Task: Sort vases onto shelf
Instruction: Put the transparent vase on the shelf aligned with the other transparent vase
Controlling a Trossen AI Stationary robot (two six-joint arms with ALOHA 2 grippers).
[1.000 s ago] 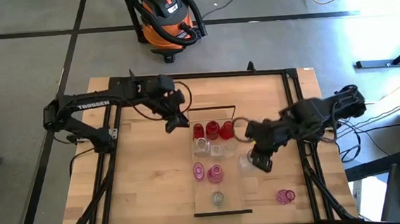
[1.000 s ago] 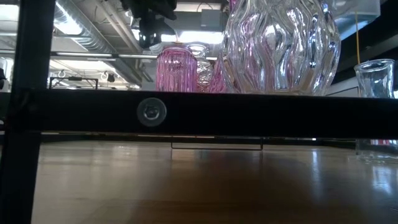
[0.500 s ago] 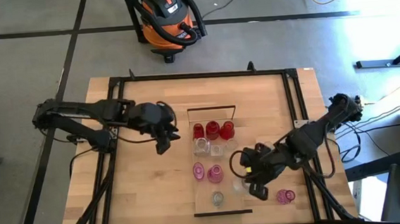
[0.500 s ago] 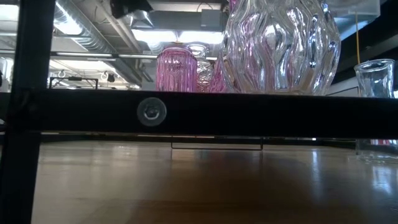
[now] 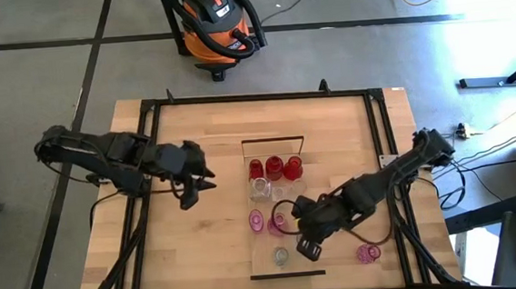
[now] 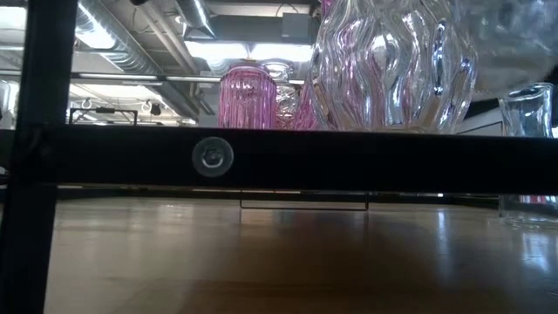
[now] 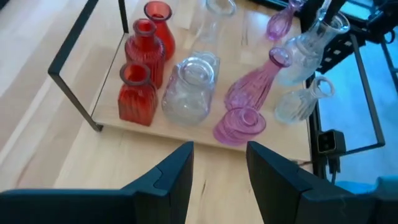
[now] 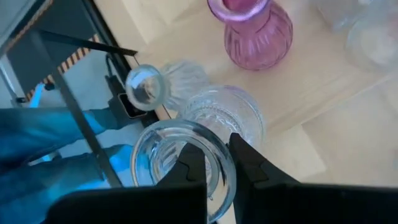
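Clear vase (image 8: 186,158) sits pinched by its rim between the right gripper (image 5: 309,244) fingers, one finger inside the mouth, one outside; jaws clamped nearly together on the glass wall. A rim pinch suits so small a piece: the body hangs free below, so it can be lowered upright.

The gripper hovers over the shelf (image 5: 313,257), close to its right long edge, toward the end nearest the table's front edge.

Shelf contents, high view: three red vases (image 5: 274,168) in a row at the far end by the black frame; clear ones (image 5: 260,189) just in front of them; pink vases (image 5: 276,223) around the middle; one small vase (image 5: 281,255) near the front end. Grouped by colour, apparently. One pink vase (image 5: 367,253) stands on the table off the shelf's right edge, not yet sorted.

Open room: bare plank at the front end, right side; judged the likeliest set-down spot. Neighbours are close, so tipping is a risk.

Left gripper (image 5: 197,180) hangs over bare table left of the shelf, fingers parted, holding nothing.
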